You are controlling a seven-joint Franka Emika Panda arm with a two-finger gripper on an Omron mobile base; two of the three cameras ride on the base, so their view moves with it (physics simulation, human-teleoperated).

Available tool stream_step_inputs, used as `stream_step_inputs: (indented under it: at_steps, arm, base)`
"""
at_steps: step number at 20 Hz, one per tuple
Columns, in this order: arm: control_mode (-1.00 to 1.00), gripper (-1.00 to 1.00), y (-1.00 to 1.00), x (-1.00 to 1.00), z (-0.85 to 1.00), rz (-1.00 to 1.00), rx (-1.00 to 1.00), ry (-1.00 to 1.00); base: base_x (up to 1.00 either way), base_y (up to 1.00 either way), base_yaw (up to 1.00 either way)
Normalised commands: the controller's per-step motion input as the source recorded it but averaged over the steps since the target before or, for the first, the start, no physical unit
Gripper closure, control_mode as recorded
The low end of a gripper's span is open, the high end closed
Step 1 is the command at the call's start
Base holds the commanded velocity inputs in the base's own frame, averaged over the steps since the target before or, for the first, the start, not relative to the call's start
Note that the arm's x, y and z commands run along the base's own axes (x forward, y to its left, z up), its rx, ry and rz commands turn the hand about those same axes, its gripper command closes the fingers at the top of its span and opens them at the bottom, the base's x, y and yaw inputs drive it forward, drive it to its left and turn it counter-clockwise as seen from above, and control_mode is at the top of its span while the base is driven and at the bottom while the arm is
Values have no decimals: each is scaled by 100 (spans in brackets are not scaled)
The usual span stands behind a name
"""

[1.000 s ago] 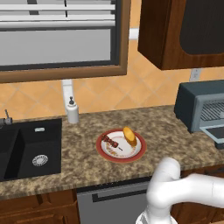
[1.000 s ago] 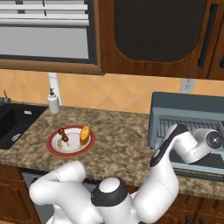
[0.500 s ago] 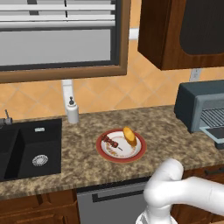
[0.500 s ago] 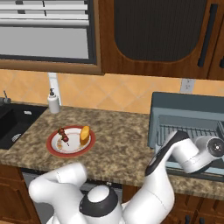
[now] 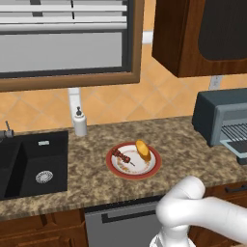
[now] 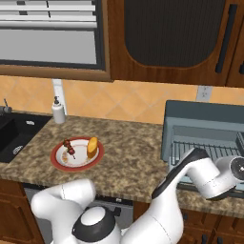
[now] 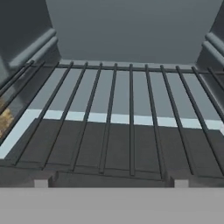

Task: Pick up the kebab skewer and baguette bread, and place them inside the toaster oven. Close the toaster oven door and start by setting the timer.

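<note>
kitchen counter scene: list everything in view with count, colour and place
round red-rimmed white plate: 1, mid counter
short kebab skewer with dark red-brown chunks: 1, on plate, left side
stubby golden-orange baguette bread: 1, on plate, right side
boxy blue-grey toaster oven: 1, counter's right end, door open, wire rack bare
white soap dispenser: 1, by the backsplash
black sink: 1, left
speckled brown granite counter: 1
dark wooden cabinets: above
white robot arm: 1, reaching to the oven; end effector open
</note>
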Motion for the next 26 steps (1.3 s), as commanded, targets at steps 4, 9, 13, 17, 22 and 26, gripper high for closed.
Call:
stream_step_inputs:
  at_steps: [4,9,13,17,22,26]
  arm:
    - [-100,-100,0,-51,24,0,0,0]
    - [-100,-100,19,-4,78,0,0,2]
    - [-100,-100,74,-2,32,0,0,5]
    - [-100,-100,95,-18,21,0,-2,10]
    - [-100,-100,100,-27,21,0,-8,10]
    - [-100,-100,100,-24,22,0,-13,13]
  base:
    - [0,0,0]
    - [0,0,0]
    - [0,0,0]
    - [0,0,0]
    - [0,0,0]
    - [0,0,0]
